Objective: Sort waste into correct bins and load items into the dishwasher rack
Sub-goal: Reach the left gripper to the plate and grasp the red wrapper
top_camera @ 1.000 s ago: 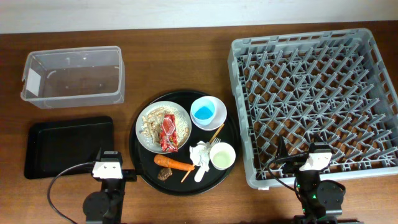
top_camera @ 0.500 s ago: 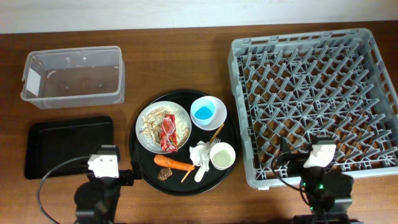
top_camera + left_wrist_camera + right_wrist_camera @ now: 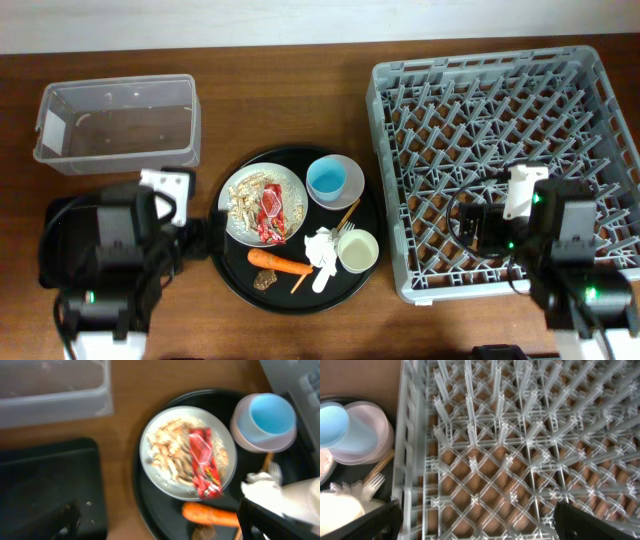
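Bench (image 3: pixel 280 100) wood lies bare in a wide patch between the clear plastic rectangular tub (image 3: pixel 118 122) at the far left and the large square grey plastic dishwasher rack (image 3: pixel 505 160) on the right. The rack's left wall stands just beside the right rim of the large round black tray (image 3: pixel 235 275), with only a thin strip of wood between them.

On that tray, the round whitish plate (image 3: pixel 226 200) carries beige flaky food scraps (image 3: pixel 245 205), and the red shiny snack wrapper (image 3: pixel 271 215) lies on top. The pale pink bowl (image 3: pixel 355 185), with the light blue cup (image 3: pixel 327 180) inside it, sits at the tray's far right rim. The small white cup (image 3: pixel 358 251) stands near the front right rim, with the crumpled white tissue (image 3: pixel 320 243) and white plastic fork (image 3: pixel 324 272) close against it. The thin wooden chopstick (image 3: pixel 346 214) slants between bowl and cup. The orange carrot (image 3: pixel 282 264) and small brown lump (image 3: pixel 265 281) lie by the front rim.

The shallow black rectangular tray (image 3: pixel 45 480) lies just left of the round one, largely under the left arm (image 3: pixel 105 250). The left pincer (image 3: pixel 162 527) hovers at the round tray's left rim, its jaws spread wide and holding nothing. The right pincer (image 3: pixel 482 522) hangs above the rack's left half, and is equally wide and empty.
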Available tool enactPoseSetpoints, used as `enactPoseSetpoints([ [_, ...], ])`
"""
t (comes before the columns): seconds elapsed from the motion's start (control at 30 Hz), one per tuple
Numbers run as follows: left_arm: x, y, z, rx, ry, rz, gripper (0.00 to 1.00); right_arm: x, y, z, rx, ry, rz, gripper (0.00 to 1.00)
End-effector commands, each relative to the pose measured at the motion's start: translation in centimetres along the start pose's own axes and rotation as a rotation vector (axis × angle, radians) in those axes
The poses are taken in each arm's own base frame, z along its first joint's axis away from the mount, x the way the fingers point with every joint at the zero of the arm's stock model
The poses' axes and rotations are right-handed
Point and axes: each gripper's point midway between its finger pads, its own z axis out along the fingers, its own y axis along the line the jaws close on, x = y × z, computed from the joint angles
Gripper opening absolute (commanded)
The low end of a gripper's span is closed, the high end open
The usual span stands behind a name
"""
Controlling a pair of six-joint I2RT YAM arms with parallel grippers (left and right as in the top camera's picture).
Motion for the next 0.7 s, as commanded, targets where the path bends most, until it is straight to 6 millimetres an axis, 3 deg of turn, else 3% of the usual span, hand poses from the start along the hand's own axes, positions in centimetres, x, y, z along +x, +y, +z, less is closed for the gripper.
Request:
enactPoseSetpoints([
  [0.0,-2.1,-3.6,0.0,0.218,0.055,-0.022,0.99,-1.5,0.3,-0.6,-0.007,0.026,-0.003,0.99],
  [0.2,-1.9,-3.6,2.4,0.239,0.122,-0.040,0.99,-1.2,-1.9,-0.2,0.120,0.061,0.002,0.99],
  [0.3,-1.2,-3.4,4.4,0.231,0.198,-0.141,0.99,-1.1,-2.1,0.0,0.131,0.073,0.002,0.98],
  [0.43,0.6,-3.1,7.4,0.223,0.321,-0.200,0.99,-1.0,-2.1,0.5,0.131,0.090,0.001,0.99],
  [0.53,3.3,-3.0,9.9,0.209,0.473,-0.270,0.99,-0.8,-2.2,0.8,0.132,0.106,0.000,0.99],
  [0.67,5.9,-4.7,12.2,0.271,0.612,-0.300,0.96,-0.8,-2.2,0.9,0.132,0.109,0.000,0.99],
])
